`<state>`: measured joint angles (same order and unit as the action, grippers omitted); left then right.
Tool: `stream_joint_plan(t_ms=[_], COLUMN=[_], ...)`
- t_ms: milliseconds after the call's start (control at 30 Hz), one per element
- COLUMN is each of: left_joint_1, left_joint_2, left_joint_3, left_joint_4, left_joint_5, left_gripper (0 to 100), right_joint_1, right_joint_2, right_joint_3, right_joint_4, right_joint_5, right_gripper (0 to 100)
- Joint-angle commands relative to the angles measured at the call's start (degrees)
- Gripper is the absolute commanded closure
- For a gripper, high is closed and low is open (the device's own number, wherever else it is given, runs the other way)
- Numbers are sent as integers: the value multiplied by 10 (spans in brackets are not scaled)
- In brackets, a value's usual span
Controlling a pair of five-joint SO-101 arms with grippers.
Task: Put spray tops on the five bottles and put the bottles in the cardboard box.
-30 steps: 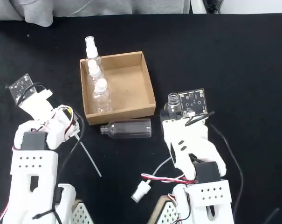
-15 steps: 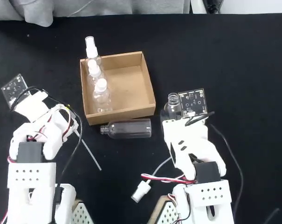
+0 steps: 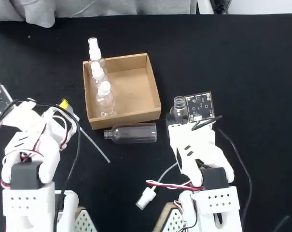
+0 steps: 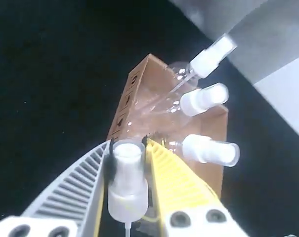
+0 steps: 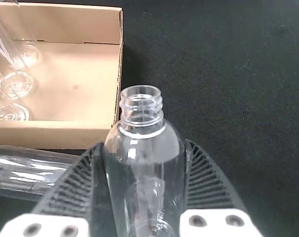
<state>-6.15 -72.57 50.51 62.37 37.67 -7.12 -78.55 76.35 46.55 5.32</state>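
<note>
While right gripper (image 5: 143, 148) clasps a bottle (image 5: 142, 173) — neck up — left gripper (image 4: 127, 144) pinches a spray top (image 4: 125, 182).

Three capped bottles (image 3: 98, 73) along one box (image 3: 154, 82) wall, bare floor beside

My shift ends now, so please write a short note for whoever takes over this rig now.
Left gripper: jaws shut on a spray top, beside the cardboard box.
Right gripper: jaws shut on an uncapped bottle, held upright.
Done: three capped bottles in the box.
Left: cap that bottle; cap the bare bottle lying in front of the box with the loose spray top on the table; box both.
</note>
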Motion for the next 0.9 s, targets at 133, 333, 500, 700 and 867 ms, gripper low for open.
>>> stream_joint_plan(t_ms=[133, 333, 500, 700, 867], left_joint_1=[-6, -6, -6, -6, -6], left_joint_2=[-80, -126, -153, -188, -229], left_joint_3=[-27, -9, 12, 46, 51], left_joint_4=[-3, -4, -32, -60, -57], left_joint_5=[14, 24, 42, 64, 67], left_gripper=[972, 972, 972, 972, 972], right_joint_1=[12, 12, 12, -17, -31], right_joint_2=[-15, -15, -15, -15, -15], right_joint_3=[-2, -3, -7, -5, -2], right_joint_4=[-18, -18, -18, -14, -13], right_joint_5=[2, 2, 3, 30, 47], right_gripper=[910, 910, 910, 910, 910])
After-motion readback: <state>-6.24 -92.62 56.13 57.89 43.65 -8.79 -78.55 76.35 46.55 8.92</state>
